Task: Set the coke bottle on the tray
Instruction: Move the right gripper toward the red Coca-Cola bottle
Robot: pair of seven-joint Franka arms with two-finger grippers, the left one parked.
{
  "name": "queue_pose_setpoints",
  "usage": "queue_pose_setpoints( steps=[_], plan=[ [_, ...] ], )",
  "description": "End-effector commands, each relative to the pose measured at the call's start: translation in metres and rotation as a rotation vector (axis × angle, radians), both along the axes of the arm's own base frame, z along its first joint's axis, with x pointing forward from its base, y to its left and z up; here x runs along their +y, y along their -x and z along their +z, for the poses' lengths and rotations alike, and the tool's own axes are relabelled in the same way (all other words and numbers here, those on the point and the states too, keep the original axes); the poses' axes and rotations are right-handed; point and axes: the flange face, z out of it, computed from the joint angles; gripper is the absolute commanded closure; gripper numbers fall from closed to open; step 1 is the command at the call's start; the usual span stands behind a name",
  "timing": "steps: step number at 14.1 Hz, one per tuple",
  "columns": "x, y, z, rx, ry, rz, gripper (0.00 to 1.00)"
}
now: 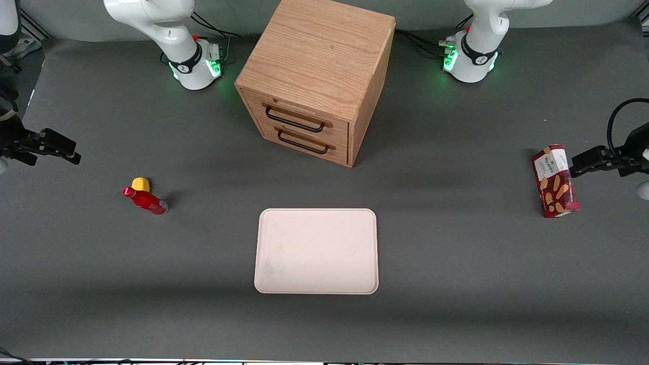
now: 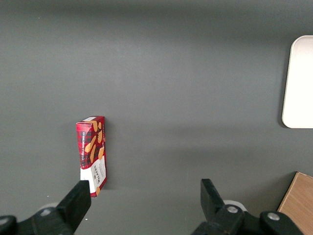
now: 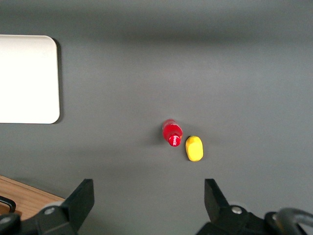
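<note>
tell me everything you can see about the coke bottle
The coke bottle is small, slim and all red, with a red cap on a narrow neck and a glossy plastic-looking body. It stands upright on the grey table, toward the working arm's end, well apart from the tray. A small yellow lump sits right beside it, slightly farther from the front camera. The hand hangs open above, touching nothing.

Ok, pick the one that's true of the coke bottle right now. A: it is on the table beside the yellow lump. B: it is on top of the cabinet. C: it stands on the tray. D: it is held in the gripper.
A: the coke bottle stands on the table beside the yellow lump, apart from the bare tray, while the open gripper hangs off toward the working arm's end of the table, holding nothing.
</note>
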Motion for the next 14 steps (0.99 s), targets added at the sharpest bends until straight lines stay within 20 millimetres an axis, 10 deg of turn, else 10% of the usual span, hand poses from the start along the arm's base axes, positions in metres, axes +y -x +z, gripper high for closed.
queue_pose_setpoints(
  steps=[1, 6, 14],
  plan=[
    [0.001, 0.007, 0.009, -0.001, -0.020, -0.012, 0.00],
    [-0.001, 0.007, 0.010, -0.003, -0.020, -0.012, 0.00],
    [-0.061, 0.029, 0.006, 0.013, -0.024, 0.071, 0.00]
  ],
)
